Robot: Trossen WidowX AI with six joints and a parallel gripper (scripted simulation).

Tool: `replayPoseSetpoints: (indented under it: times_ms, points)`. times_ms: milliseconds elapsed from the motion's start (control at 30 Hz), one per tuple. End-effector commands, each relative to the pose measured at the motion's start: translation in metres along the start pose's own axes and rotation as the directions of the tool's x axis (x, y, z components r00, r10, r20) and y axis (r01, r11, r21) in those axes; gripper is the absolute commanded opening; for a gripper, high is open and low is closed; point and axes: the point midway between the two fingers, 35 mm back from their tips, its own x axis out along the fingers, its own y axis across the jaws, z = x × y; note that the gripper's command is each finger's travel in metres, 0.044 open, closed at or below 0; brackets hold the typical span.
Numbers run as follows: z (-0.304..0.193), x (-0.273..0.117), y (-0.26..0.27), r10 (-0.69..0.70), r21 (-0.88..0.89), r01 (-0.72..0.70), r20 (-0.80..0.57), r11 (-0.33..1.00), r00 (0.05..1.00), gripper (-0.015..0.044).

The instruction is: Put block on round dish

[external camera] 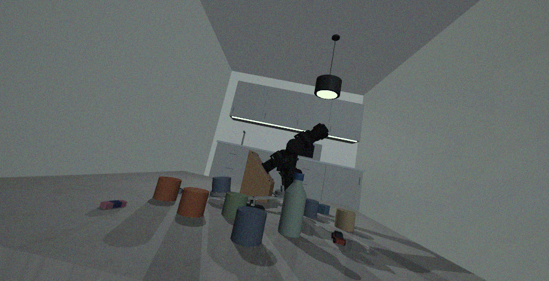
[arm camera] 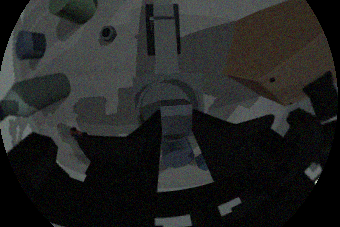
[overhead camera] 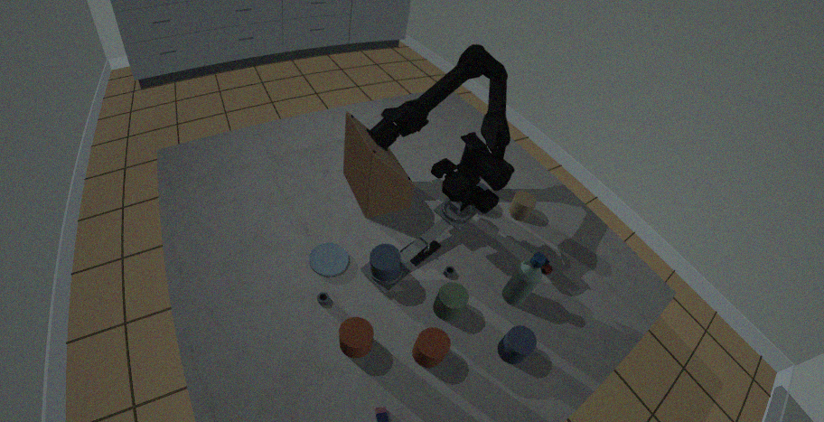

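Note:
My gripper is shut on a small grey block at the far end of the balance. The ring-shaped pan there shows around and beyond the fingertips; I cannot tell whether the block is raised off it. One blue-grey cup stands on the other end of the balance. The matching cup stands off the balance, on the table showing between the fingers in the wrist view. The round pale blue dish lies beside the cup-bearing end, with no cup above it.
A wooden wedge stands beside the balance. A bottle, a green cylinder, two orange cylinders, a dark blue cylinder and a beige cylinder stand around. A blue cube is near the removed cup.

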Motion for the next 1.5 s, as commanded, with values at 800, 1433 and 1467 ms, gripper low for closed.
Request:
replayPoseSetpoints:
  times_ms: [800,1433,1467]
  points:
    - [0.056,-0.088,0.01,0.007,-0.001,-0.007,0.023,1.0,1.0,0.0]
    - [0.195,-0.068,-0.014,-0.004,-0.003,0.004,0.057,1.0,0.998,0.0]
    - [0.202,-0.066,-0.016,-0.005,-0.003,0.005,0.058,1.0,0.998,0.0]
